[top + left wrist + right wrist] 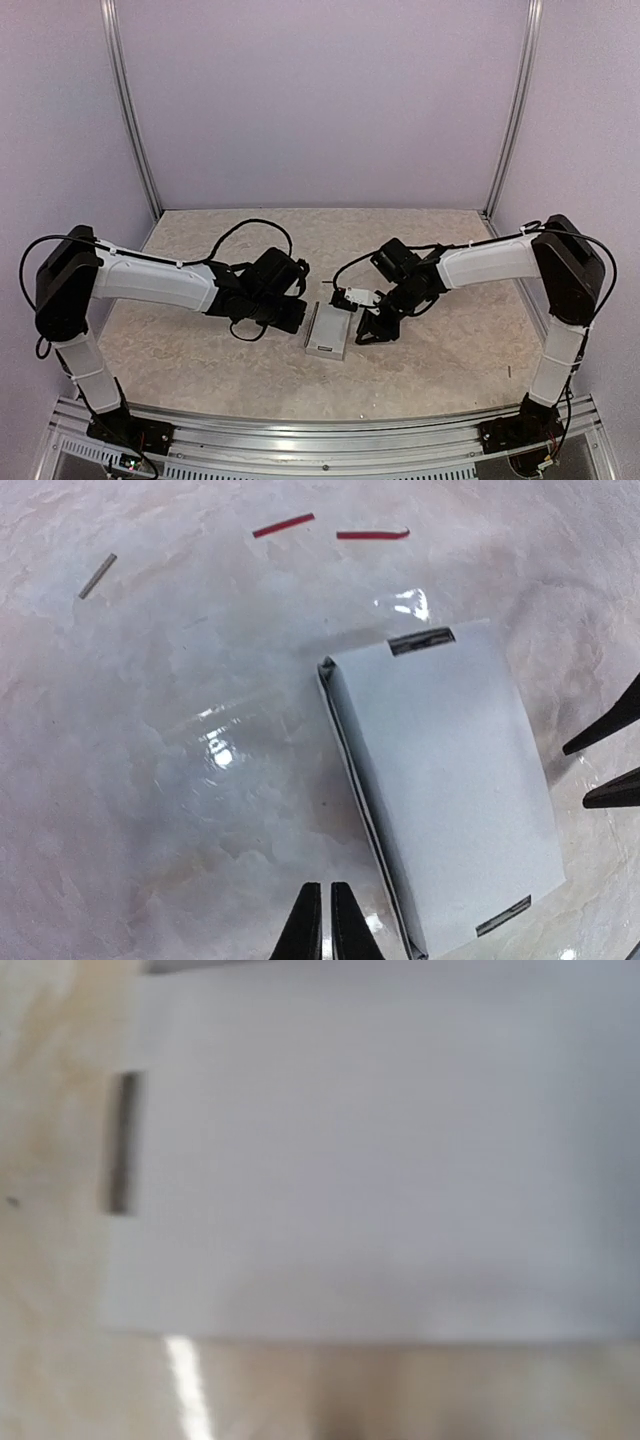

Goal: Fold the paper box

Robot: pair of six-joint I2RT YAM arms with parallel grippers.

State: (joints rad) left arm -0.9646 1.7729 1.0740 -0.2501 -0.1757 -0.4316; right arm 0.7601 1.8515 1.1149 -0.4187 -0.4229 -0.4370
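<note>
Nearest, at the table's (470,350) front edge, the two arm bases stand well apart, and both arms reach inward to the middle of the surface. There the paper box (328,332) lies flat as a slim rectangle between the two hands, its left long side still open. Its long axis runs roughly from near to far, with a small dark slot at each short end.

The left gripper (325,925) sits just beside the box's left long edge, near a corner. Its fingers are pinched almost together and hold nothing. The right gripper (371,326) flanks the opposite long edge. Its dark fingertips (615,715) stand parted with only bare table between them, so it too is empty. Its own camera is filled by blurred card, so it probably sits low and close.

Neither hand is clearly nearer, but any next press or tuck would have to come sideways across the short width. Farther off lie two red scraps (283,525) and a grey sliver (97,575).
</note>
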